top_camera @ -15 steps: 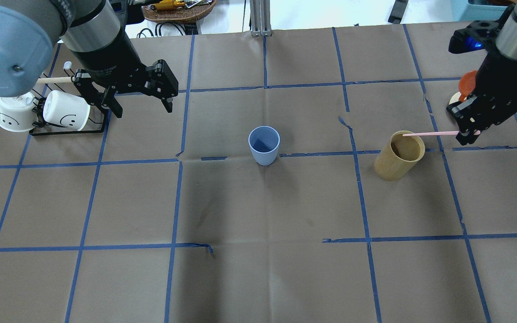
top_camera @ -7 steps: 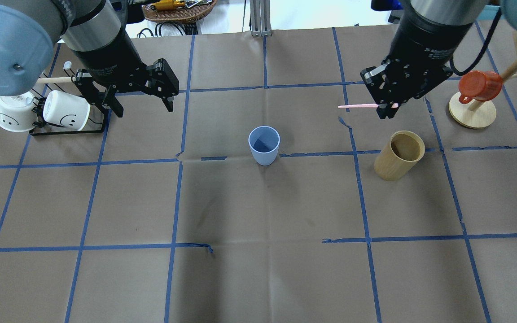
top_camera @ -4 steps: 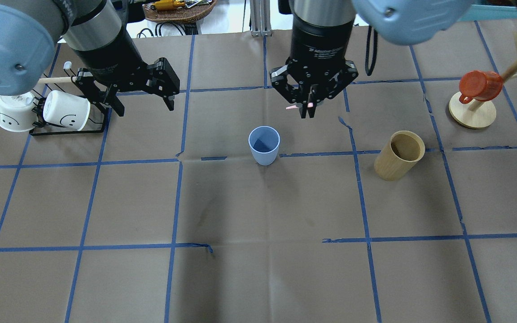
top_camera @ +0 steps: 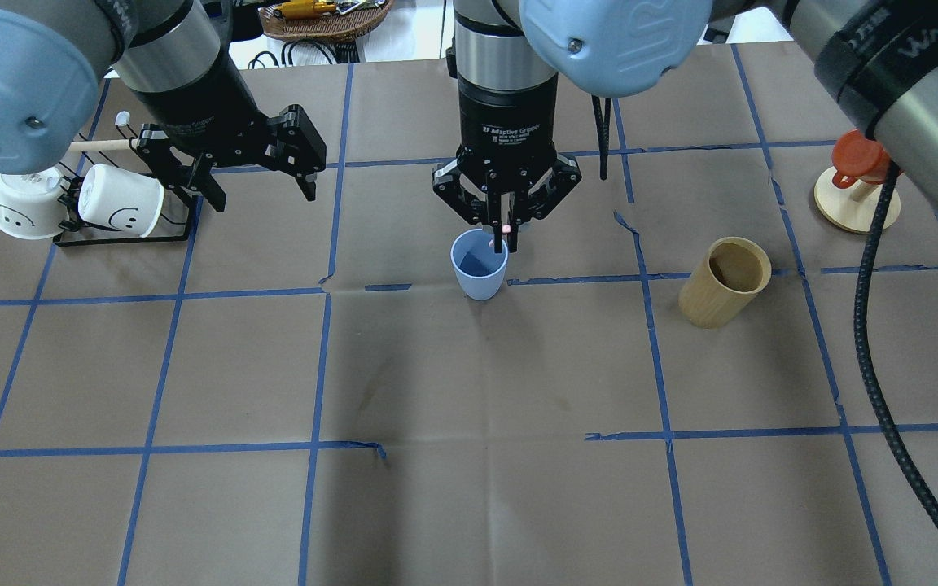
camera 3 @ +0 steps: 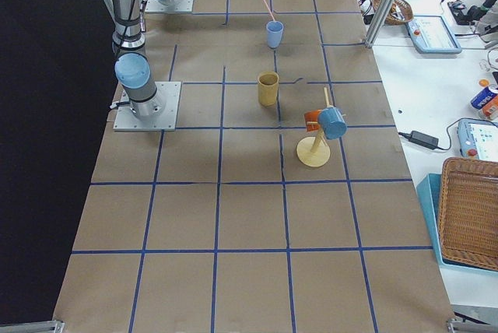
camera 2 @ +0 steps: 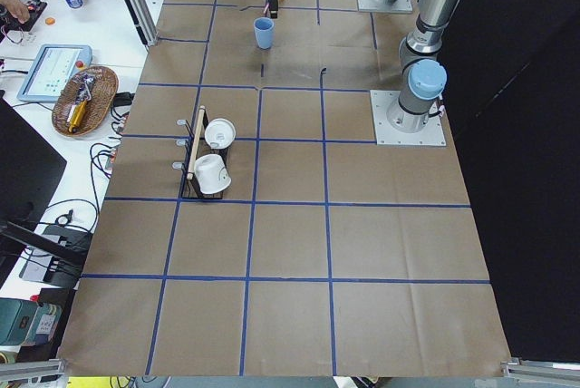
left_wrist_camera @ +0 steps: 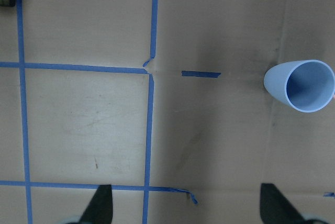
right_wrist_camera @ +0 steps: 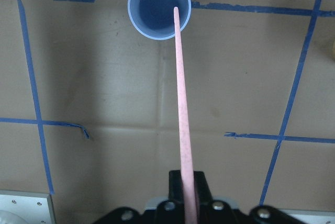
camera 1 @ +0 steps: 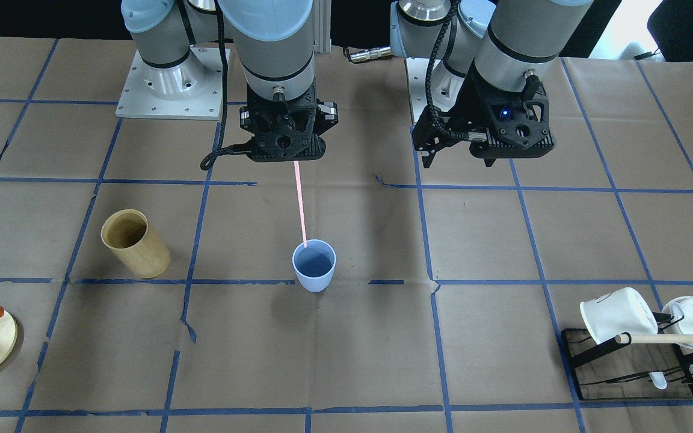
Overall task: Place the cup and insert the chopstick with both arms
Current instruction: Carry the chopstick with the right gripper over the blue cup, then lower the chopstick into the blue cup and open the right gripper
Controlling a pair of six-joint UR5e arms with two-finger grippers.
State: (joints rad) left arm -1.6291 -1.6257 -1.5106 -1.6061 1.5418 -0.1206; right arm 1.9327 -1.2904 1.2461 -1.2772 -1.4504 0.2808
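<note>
wide bare stretches of brown-paper table (top_camera: 469,505) on every side of the cup (top_camera: 479,268), filling the whole lower half of the overhead view. nearest neighbour a tan wooden cylinder (top_camera: 724,281), well apart toward the right of the frame. further right, near the frame's edge, a round wooden stand (top_camera: 856,213) with a red cup (top_camera: 858,156) hung on it. at upper left, a black wire rack (top_camera: 127,238) with two white mugs (top_camera: 119,207) on their sides.

surface of brown paper marked off in squares by blue tape (top_camera: 314,366), creased and torn in places, with a short loose strip of tape just left of the cup. beyond the table's far edge, at the top of the overhead view, a wicker basket (top_camera: 326,23) and cables on a white bench.

right gripper (top_camera: 506,238) at the centre of the overhead view, right above the cup's far rim, clenched on the upper end of the chopstick (camera 1: 300,204). in the front-facing view, pink stick hanging straight down, lower tip meeting the back edge of the cup's rim. in the right wrist view, tip overlapping the right side of the blue mouth. cannot tell whether the tip is already below the rim.

left gripper (top_camera: 257,195) at upper left of the overhead view, spread wide, holding nothing, just right of the rack. in its wrist view, both fingers (left_wrist_camera: 100,203) at the bottom edge and the cup at the far right edge.
</note>
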